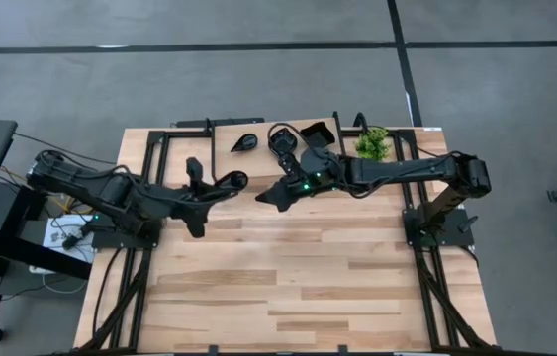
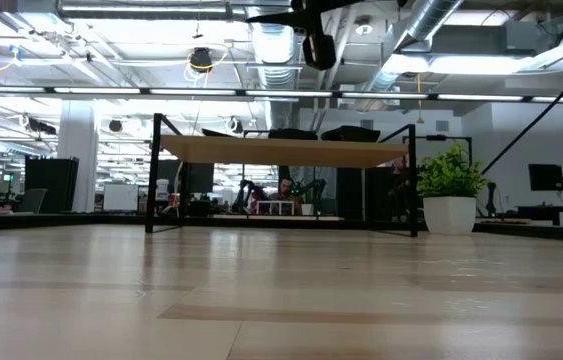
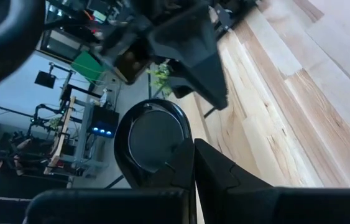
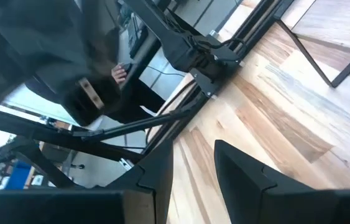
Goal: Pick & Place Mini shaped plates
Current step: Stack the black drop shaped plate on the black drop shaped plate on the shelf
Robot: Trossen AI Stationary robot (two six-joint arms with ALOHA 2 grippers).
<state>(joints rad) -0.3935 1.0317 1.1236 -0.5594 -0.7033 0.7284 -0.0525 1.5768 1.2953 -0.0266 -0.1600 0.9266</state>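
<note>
The left hand (image 1: 227, 184) grips a teardrop plate (image 3: 153, 140) by its pointed end, up over the tabletop (image 1: 298, 287). The right hand (image 1: 270, 196) is half open and holds nothing. Lower the plate slowly and keep it flat.

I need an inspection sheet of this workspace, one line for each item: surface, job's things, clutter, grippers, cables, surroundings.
Surface: light wooden table, its near half bare.
Job's things: one teardrop black plate held by the left gripper; a teardrop plate and a square plate lie at the table's far edge.
Clutter: small green potted plant at the far edge, by the right arm.
Grippers: left gripper shut on the teardrop black plate's pointed end, above the table's far middle; right gripper close beside it, fingers apart, nothing seen between them.
Cables: black cables run along the table's left side; others lie on the floor left of the table.
Surroundings: grey floor around the table; open hall with ceiling lights behind it.
</note>
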